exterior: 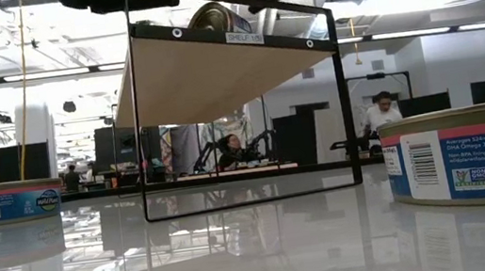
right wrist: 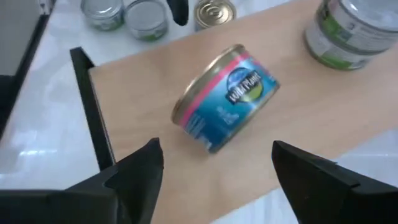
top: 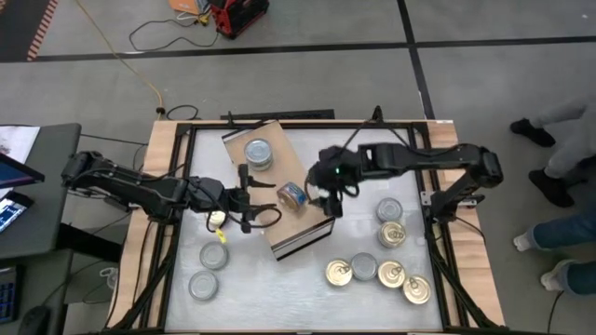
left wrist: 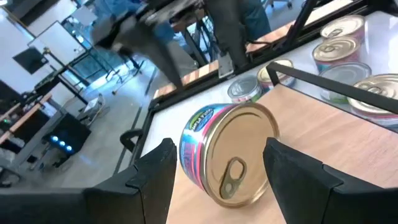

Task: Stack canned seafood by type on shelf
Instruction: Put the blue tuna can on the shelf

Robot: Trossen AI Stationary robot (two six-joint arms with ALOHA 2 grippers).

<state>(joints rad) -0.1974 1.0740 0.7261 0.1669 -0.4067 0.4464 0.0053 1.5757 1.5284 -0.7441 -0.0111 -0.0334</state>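
Note:
The shelf [top: 282,226] is a light-wood board on a black frame, slanting across the middle of the table. On it a blue tin with a gold pull-tab top [top: 294,195] lies on its side. A silver-topped stack of two tins stands upright near the shelf's far end. My left gripper [top: 246,199] is open just left of the lying tin, which shows ahead of its fingers [left wrist: 229,154]. My right gripper [top: 327,197] is open just right of that tin [right wrist: 224,107]. Neither touches it.
Several gold- and silver-topped tins stand on the white table right of the shelf [top: 390,234] and at the near right [top: 377,274]. Two silver-topped tins [top: 209,270] stand near left. The table's wooden frame [top: 160,158] rings the work area. People stand beyond the right edge [top: 559,140].

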